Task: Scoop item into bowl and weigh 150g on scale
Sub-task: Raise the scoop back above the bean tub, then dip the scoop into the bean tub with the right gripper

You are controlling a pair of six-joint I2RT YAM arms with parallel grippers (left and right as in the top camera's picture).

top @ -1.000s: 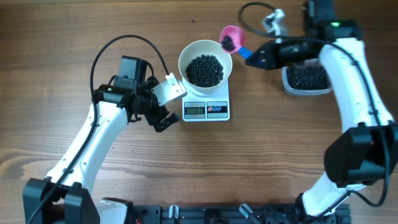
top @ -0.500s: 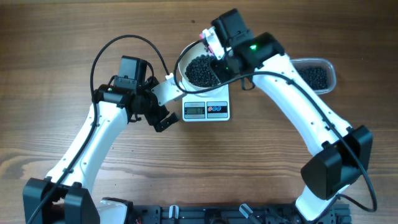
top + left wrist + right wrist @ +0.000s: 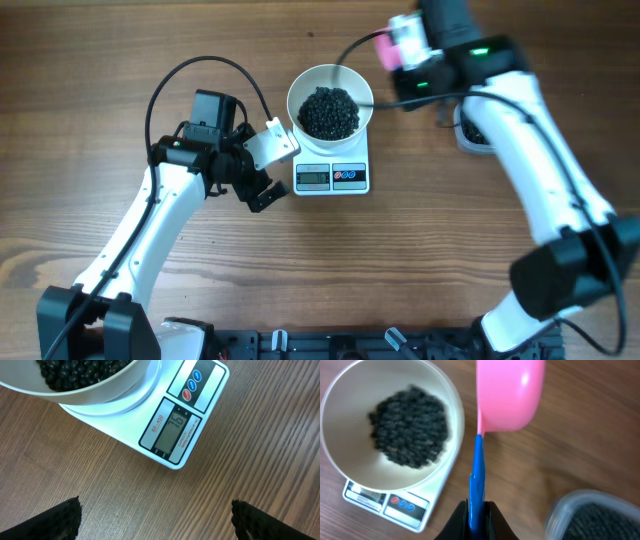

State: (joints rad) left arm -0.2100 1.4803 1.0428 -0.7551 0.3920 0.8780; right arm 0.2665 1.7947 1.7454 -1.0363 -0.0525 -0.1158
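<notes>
Beans [image 3: 329, 112] sit heaped in the white bowl [image 3: 296, 92] on the scale [image 3: 331, 178] — your right gripper [image 3: 476, 510], clamped on the blue handle [image 3: 477, 470], has just swung the pink scoop [image 3: 510, 392] clear of the bowl, emptied (another load is in). The tub [image 3: 592, 517] holds more — left gripper [image 3: 155, 520] waits wide open beside the scale.

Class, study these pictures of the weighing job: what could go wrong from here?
1. The right pincer grips the pink scoop by its thin blue handle; loaded, it might twist and spill.
2. The open left pincer sits close beside the scale; a nudge could upset the reading.
3. The bowl already holds a heap of beans; another scoop may overshoot.
</notes>
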